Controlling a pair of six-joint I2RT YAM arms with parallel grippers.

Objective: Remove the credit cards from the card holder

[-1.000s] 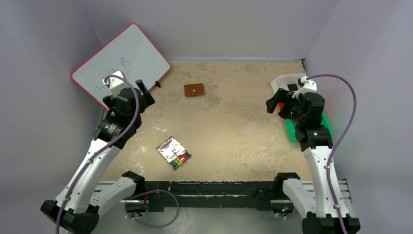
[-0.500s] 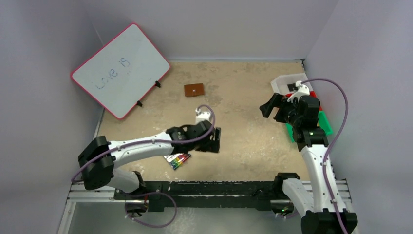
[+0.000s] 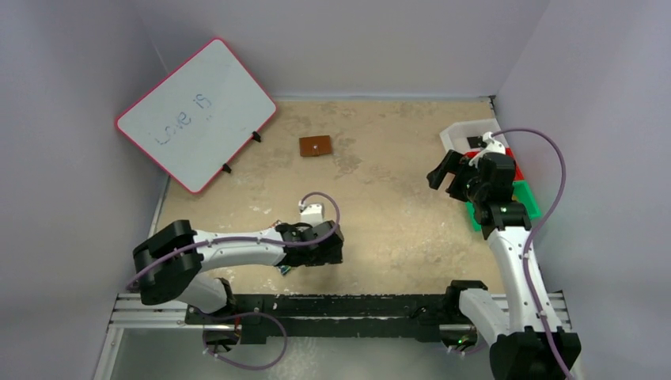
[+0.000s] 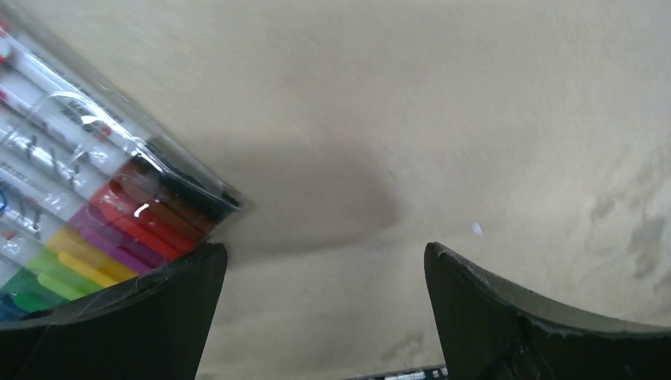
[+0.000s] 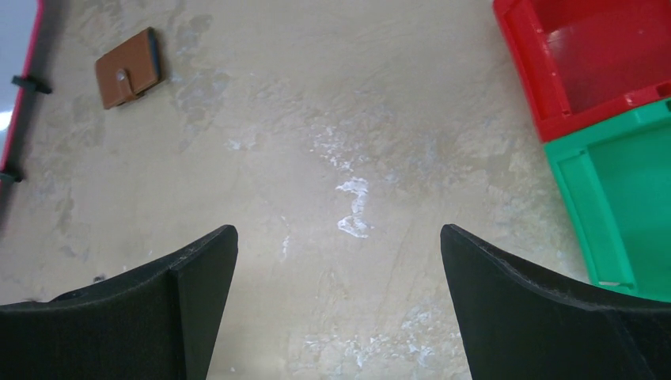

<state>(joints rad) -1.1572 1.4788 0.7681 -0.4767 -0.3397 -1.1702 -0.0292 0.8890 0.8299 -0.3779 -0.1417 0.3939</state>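
Card holder [image 3: 316, 146] lies shut and flat at the far middle of the table [image 3: 396, 214], near the right corner of the whiteboard [image 3: 198, 111], well apart from both arms. Left tool [image 4: 323, 250], fingers spread with nothing between, hangs low beside a marker pack [image 4: 95, 198] that its arm mostly covers. Right tool [image 5: 339, 231], likewise spread and empty, hovers near a red bin [image 5: 601, 55] and a green bin [image 5: 625, 190].

table [image 5: 372, 103]: matt, rough, scuffed | holder [image 5: 129, 68]: brown leather look, matt | pack [image 4: 95, 174]: glossy clear plastic | red bin [image 5: 601, 63], green bin [image 5: 633, 206]: smooth shiny plastic | whiteboard [image 3: 194, 111]: glossy white
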